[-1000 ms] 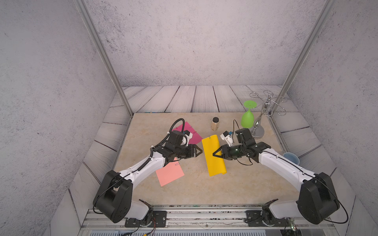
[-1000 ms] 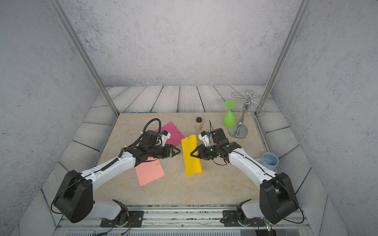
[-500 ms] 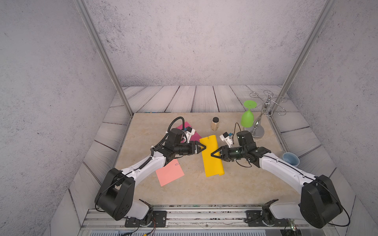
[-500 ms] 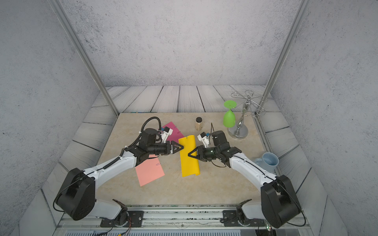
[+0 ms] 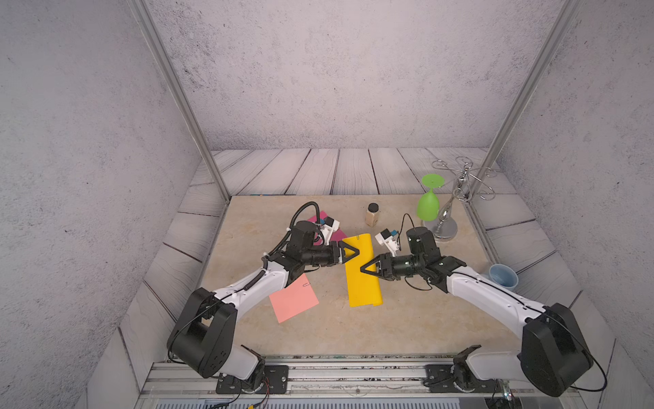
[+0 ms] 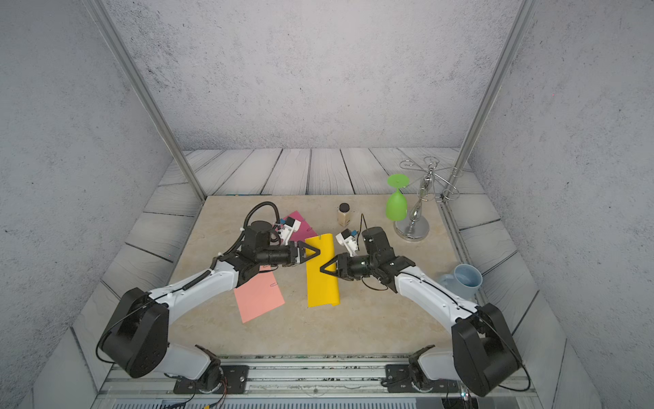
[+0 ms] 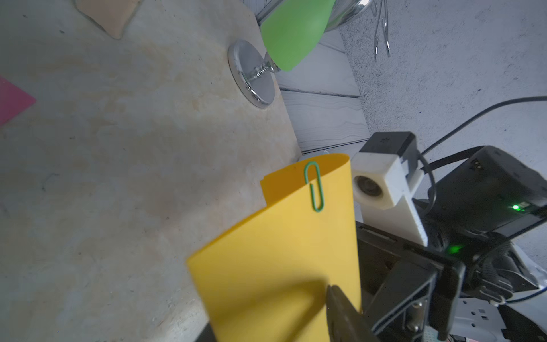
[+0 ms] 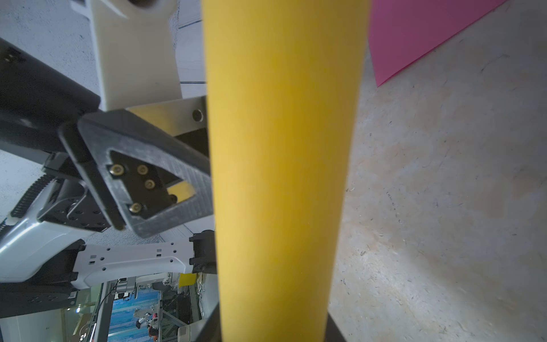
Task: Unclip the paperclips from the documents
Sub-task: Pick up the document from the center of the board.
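My right gripper [image 5: 364, 269] [image 6: 323, 268] is shut on the yellow document [image 5: 361, 283] [image 6: 320, 279], which is lifted mid-table and curled into a loose roll. A green paperclip [image 7: 314, 186] sits on its far edge. The roll fills the right wrist view [image 8: 281, 177]. My left gripper [image 5: 355, 252] [image 6: 316, 252] is at the sheet's left edge, open, with the curl between its fingers [image 7: 340, 308]. A salmon document [image 5: 293, 301] lies flat at front left with a clip [image 5: 305, 284] near its top corner. The magenta document [image 5: 336, 234] is partly hidden behind the left wrist.
A chrome stand [image 5: 445, 226] at the back right carries an upside-down green glass [image 5: 429, 207]. A small dark-lidded jar [image 5: 372, 214] stands behind the yellow sheet. A blue cup [image 5: 503, 277] sits off the mat's right edge.
My left gripper has moved right and up to the yellow sheet's edge, and its jaws have narrowed. The right gripper and the yellow sheet have shifted slightly left.
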Controlling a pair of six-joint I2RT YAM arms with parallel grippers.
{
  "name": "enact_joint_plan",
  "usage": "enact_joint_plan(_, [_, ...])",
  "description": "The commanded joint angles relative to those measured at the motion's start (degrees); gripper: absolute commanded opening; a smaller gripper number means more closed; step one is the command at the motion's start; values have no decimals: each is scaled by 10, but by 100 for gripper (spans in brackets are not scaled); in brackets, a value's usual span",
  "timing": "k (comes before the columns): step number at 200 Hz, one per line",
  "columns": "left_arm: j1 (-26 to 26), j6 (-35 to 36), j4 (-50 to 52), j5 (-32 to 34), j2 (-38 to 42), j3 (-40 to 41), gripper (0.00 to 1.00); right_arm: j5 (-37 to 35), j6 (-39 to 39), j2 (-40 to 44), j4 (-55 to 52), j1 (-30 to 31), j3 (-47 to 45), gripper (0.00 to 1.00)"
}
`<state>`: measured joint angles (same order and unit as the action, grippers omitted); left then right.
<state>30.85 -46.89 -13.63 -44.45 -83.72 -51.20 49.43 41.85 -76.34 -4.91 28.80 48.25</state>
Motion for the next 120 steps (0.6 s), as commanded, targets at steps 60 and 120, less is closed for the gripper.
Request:
enact_joint_plan(60, [-5,-29,-67,-43,4,10,31,10,-29,-21,-7,8,-3,38])
enact_joint_plan(120, [-5,-36,-80,-49,2,19,26,13,-46,-42,-22,33,24,38])
